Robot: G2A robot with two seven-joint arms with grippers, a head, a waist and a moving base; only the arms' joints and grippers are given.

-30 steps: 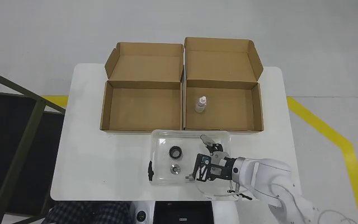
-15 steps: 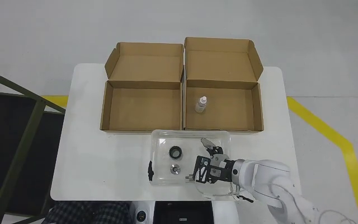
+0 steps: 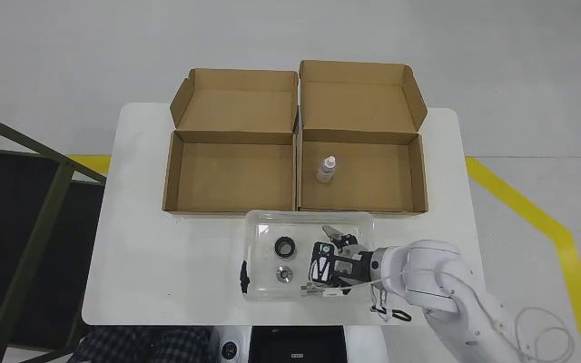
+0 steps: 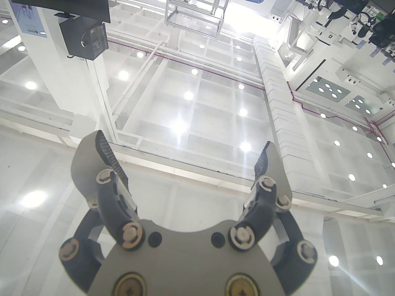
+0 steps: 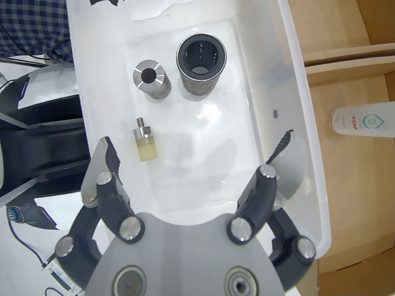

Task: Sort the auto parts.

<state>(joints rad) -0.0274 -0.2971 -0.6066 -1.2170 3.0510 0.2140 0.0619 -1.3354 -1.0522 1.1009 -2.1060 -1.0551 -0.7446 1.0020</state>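
Right wrist view | right hand [image 5: 197,143] spread open, empty | threaded stud [image 5: 145,143] in tray [image 5: 290,47], between fingers, close to one

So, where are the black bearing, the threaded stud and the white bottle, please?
black bearing [image 5: 200,81]: right wrist view, on its outer side wall.
threaded stud [image 5: 146,147]: right wrist view, on its pale yellowish body.
white bottle [image 3: 325,171]: top view, on its body.

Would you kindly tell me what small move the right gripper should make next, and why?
Probably centre the open right gripper over the small pale-yellow cylinder with a threaded metal stud and lower: it lies nearest in the clear plastic tray, apart from the silver metal sleeve and black-rimmed bearing.
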